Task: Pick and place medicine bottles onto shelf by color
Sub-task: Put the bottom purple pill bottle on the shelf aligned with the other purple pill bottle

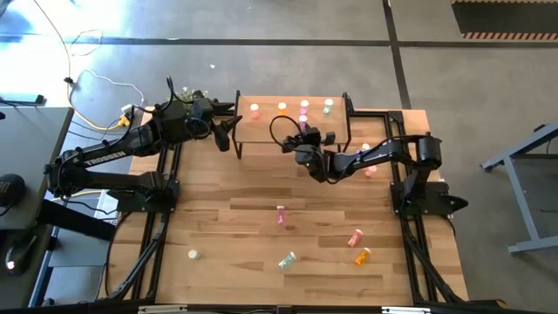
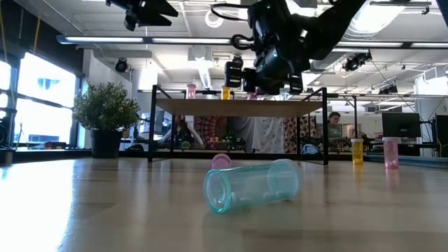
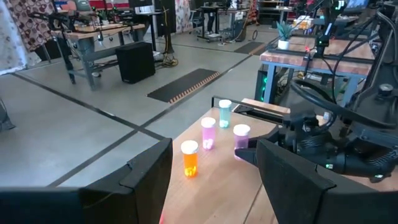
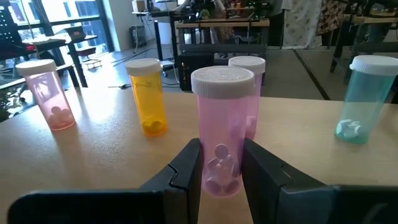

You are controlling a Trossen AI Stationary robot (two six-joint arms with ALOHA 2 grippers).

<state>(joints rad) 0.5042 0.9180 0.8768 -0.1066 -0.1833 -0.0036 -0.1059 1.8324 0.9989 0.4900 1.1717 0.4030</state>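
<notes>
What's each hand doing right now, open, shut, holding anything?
Left hand: open, empty, beside the shelf's left end.
Right hand: shut on a pink bottle, upright over the shelf.

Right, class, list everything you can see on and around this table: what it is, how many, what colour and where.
table: one, wood, under both arms.
shelf: one, light wood on black legs, far side of the table.
shelf bottles: five, at the shelf: pale red bottle, orange bottle, rear pink bottle, green bottle, gripped pink bottle.
loose bottles: at least five, on the table's near half: pink, pale red, orange, green, lying down, pale.
potted plant: one, green, at the table's far left corner.
left gripper: open, beside the shelf's left end.
right gripper: shut on the gripped pink bottle.
</notes>
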